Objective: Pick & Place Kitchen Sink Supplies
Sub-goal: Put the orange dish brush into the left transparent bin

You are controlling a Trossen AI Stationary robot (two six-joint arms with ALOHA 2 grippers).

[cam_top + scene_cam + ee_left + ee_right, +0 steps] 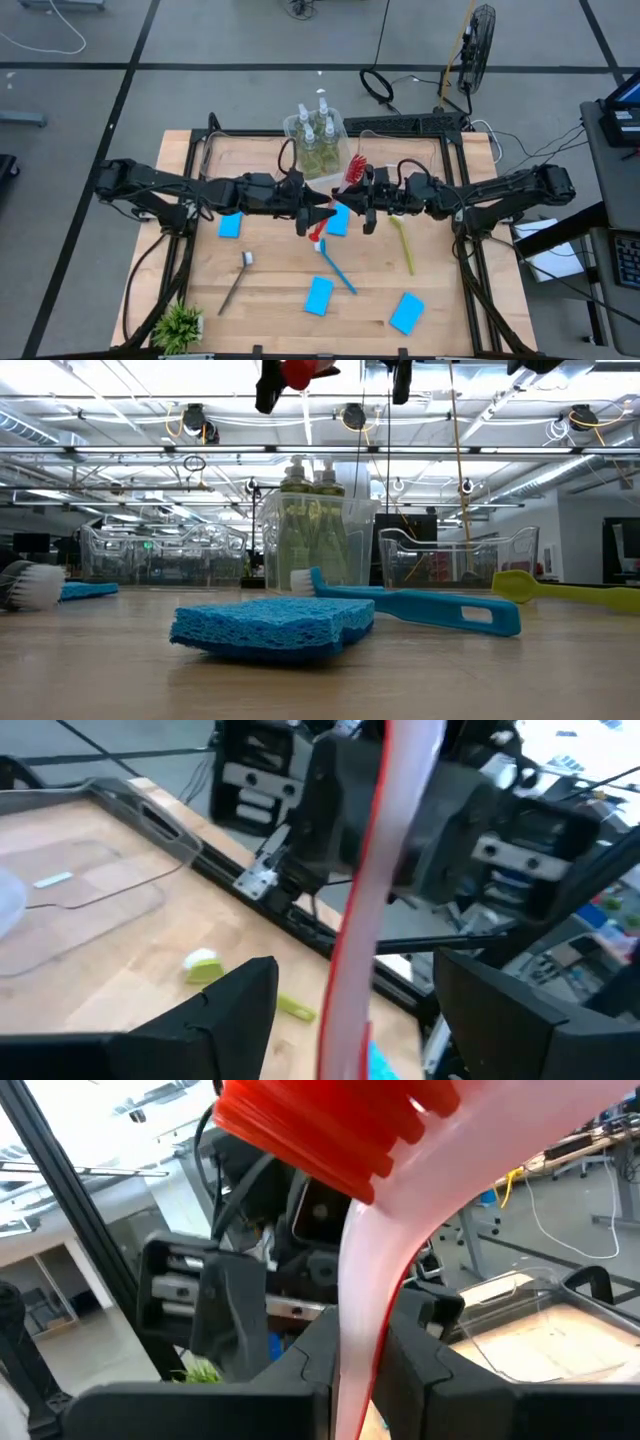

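One red brush (340, 195) hangs above the table's centre with both arms on it: the right gripper (366, 208) has its fingers clenched on the pale handle below the red head, and the left gripper (312, 217) has its fingers either side of the lower handle, though I cannot tell whether they press on it. My worry is a tug between the two; if one lets go late, the thin handle could twist or drop onto the sponge (338, 220) below.

I count four soap bottles (317, 140) in the bin (292, 126) at 12 o'clock, four sponges, and four brushes: red, blue (336, 266) at 6, yellow (402, 243) at 3, dark grey (237, 281) at 8.
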